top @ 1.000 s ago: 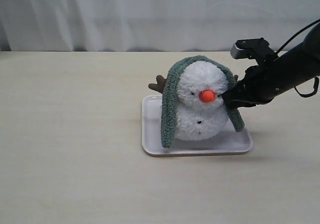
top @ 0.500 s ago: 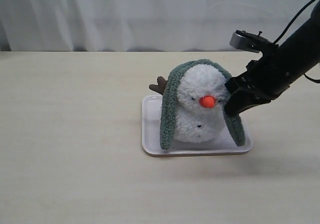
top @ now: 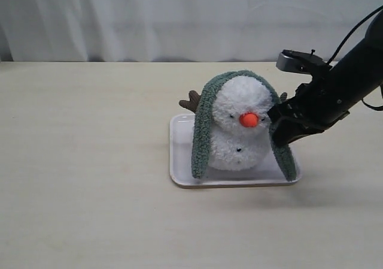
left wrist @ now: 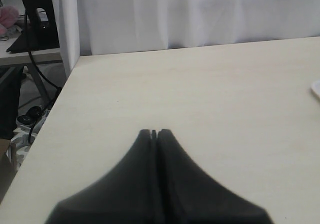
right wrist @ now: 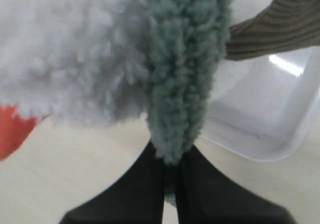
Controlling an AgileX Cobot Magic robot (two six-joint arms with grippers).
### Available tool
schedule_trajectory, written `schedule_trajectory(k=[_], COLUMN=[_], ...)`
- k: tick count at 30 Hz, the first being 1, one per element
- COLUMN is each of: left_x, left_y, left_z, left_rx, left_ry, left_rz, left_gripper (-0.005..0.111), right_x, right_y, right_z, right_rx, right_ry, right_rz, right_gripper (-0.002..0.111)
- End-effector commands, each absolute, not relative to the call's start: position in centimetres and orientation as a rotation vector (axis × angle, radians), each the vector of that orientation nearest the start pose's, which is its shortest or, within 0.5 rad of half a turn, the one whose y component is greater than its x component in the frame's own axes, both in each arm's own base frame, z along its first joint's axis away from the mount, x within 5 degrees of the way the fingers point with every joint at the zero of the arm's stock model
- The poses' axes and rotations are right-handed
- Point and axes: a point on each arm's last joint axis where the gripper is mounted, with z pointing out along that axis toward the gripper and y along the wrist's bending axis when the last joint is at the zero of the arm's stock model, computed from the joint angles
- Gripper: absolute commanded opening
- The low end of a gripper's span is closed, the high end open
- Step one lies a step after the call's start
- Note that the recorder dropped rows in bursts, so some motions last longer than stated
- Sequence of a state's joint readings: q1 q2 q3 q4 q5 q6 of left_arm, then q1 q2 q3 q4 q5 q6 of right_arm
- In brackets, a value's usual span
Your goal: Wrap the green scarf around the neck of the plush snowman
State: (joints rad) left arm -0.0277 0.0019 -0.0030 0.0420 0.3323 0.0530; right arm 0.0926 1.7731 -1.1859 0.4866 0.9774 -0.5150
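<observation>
The plush snowman (top: 239,131) stands on a white tray (top: 179,161), white and fluffy with an orange nose (top: 248,120) and a brown arm (top: 191,100) sticking out behind. The green scarf (top: 202,131) lies over its head like a hood, one end hanging down each side. My right gripper (top: 276,128) is shut on the scarf's right-hand strand beside the nose; the right wrist view shows that strand (right wrist: 186,74) pinched between the black fingers (right wrist: 135,194). My left gripper (left wrist: 154,132) is shut on nothing over bare table, outside the exterior view.
The tray (right wrist: 270,129) sits on a pale wooden table (top: 84,161). A white curtain (top: 179,17) hangs behind the table. Past the table's edge in the left wrist view are cables and a stand (left wrist: 35,14).
My right gripper, still holding the scarf strand, shifted slightly toward the snowman's front, pulling that strand along the snowman's side. The snowman leaned a little and stayed on the tray.
</observation>
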Motion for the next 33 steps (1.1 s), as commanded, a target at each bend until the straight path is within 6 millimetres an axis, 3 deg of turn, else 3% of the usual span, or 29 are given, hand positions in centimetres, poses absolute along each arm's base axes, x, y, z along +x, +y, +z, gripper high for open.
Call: schedule_trajectory(k=[1, 9, 18, 27, 33], left_x=[5.4, 5.4, 5.4, 5.4, 5.4], left_y=[0.0, 0.0, 0.0, 0.0, 0.0], left_z=[18.4, 18.4, 18.4, 18.4, 18.4], left_rx=[0.095, 0.095, 0.095, 0.095, 0.095], left_ry=[1.804, 1.804, 1.804, 1.804, 1.804], left_rz=[0.055, 0.055, 0.055, 0.055, 0.055], left_gripper=[0.0, 0.0, 0.0, 0.0, 0.0], right_x=[33.6, 33.9, 33.5, 31.8, 31.0], right_y=[6.9, 6.9, 6.6, 6.4, 6.4], right_z=[19.3, 18.9, 21.7, 27.5, 29.5], right_rx=[-0.514, -0.548, -0.578, -0.624, -0.628], right_ry=[2.896, 2.868, 2.803, 2.717, 2.662], right_rz=[0.601, 0.576, 0.518, 0.478, 0.474], right_gripper=[0.004, 0.007, 0.046, 0.046, 0.046])
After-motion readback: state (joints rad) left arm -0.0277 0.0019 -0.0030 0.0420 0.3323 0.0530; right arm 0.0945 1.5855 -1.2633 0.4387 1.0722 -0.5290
